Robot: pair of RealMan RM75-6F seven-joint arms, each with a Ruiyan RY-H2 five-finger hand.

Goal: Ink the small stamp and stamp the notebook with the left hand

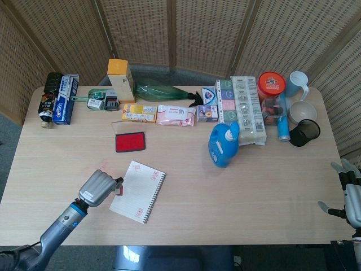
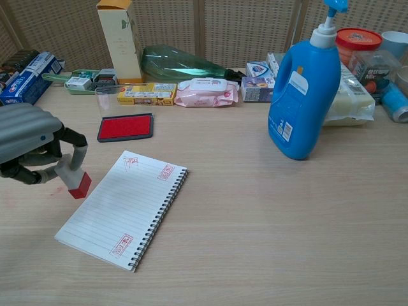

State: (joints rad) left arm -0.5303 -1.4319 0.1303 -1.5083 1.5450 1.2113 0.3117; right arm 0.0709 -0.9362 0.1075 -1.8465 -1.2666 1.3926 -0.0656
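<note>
Grasping the small red-faced stamp (image 2: 78,182) just off the left edge of the white spiral-bound lined notebook (image 2: 121,207), the left robot hand (image 2: 29,143) appears mid-stamping; next, shift over blank page and press down.

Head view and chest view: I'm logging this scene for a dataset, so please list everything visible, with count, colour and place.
Small red-faced stamp: one, held over notebook's left edge.
White spiral notebook: one, red marks, table front left.
Red ink pad: one, behind notebook.
Blue detergent bottle: one, centre right.
Green plastic bottle: one, lying at back.
Tall orange-topped carton: one, back left.
Pink wipes pack: one, back centre.
Red-lidded jar: one, back right.
Black mesh cup: one, right.
Wooden table: one, tan.
Left robot hand: grey, pinching stamp.
Right robot hand: grey, far right edge.
</note>
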